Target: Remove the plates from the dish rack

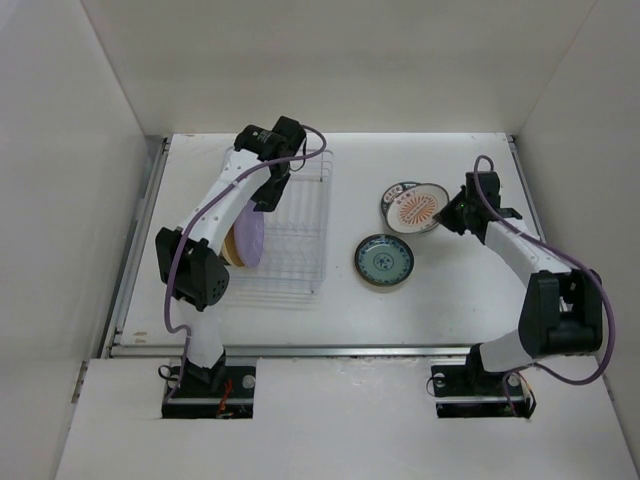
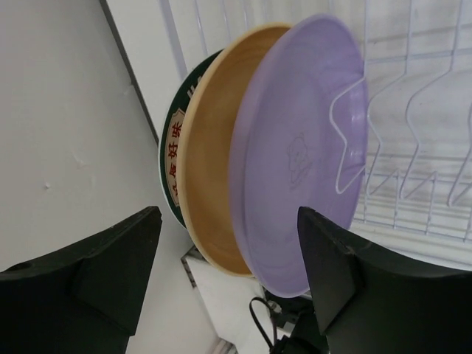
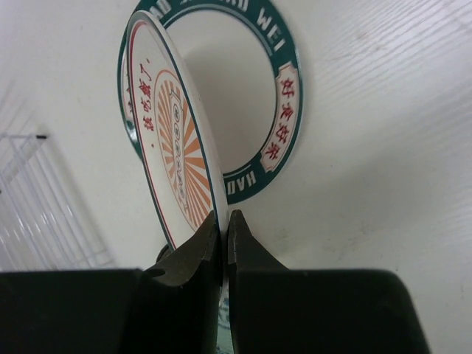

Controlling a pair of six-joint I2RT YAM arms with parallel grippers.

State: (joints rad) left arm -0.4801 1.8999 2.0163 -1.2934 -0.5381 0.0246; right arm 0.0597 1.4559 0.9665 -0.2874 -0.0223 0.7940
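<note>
Well, a teal plate (image 1: 384, 261) lies flat near the green-rimmed plate (image 3: 284, 110), over which my right gripper (image 3: 223, 221) pinches the tilted orange plate (image 3: 173, 140) by its rim. My left gripper (image 2: 227, 228) hangs open, with the lavender plate (image 2: 295, 162) and tan plate (image 2: 214, 169) standing in the dish rack (image 1: 300, 230) just ahead.

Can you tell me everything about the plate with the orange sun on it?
The round white plate with orange sunburst rays has red writing around the picture and a thin teal edge. It looks glossy. It is tipped up, not flat. The black right hand pinches its near rim. Under it a green-rimmed white plate lies flat on the white table; whether they touch is unclear.
</note>
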